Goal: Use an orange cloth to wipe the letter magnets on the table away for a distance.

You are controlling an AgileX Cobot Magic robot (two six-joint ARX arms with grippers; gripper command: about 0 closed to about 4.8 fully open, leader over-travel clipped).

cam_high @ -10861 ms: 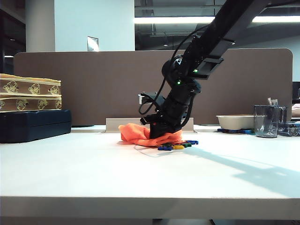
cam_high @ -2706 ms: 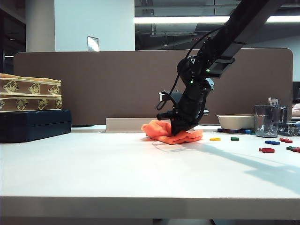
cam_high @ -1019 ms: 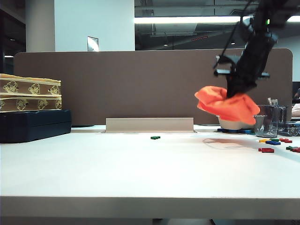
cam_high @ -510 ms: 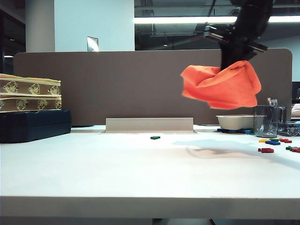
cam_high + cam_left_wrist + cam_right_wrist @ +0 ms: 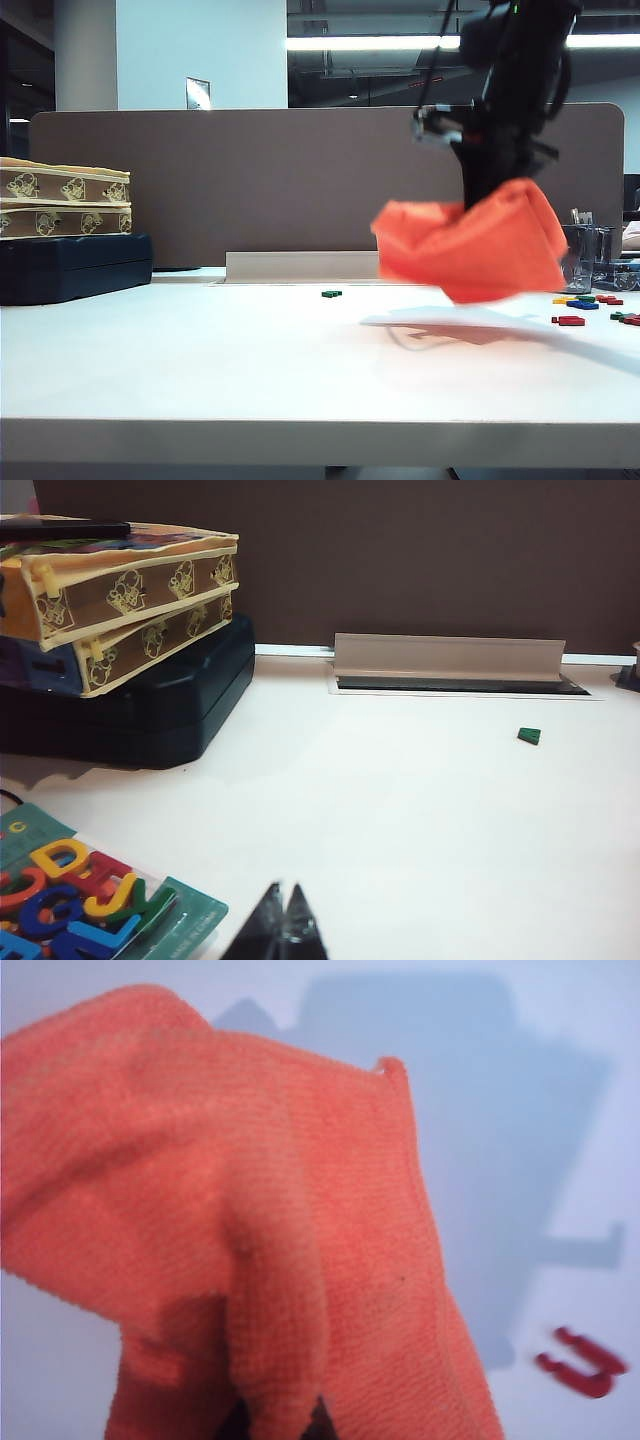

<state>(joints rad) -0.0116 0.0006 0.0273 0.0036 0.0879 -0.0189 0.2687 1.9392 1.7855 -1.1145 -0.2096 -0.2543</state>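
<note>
right fingers pinch orange cloth | hanging below, above table

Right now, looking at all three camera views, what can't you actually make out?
- Right end effector: the orange cloth it grips covers its fingertips in the right wrist and exterior views.
- Letter magnets: exterior view, the group runs off the right edge and is too small to read.
- Lone green magnet: too small to name the letter.
- Left end effector: only its closed tips show at the left wrist view's edge.
- Red magnet: motion-blurred.
</note>
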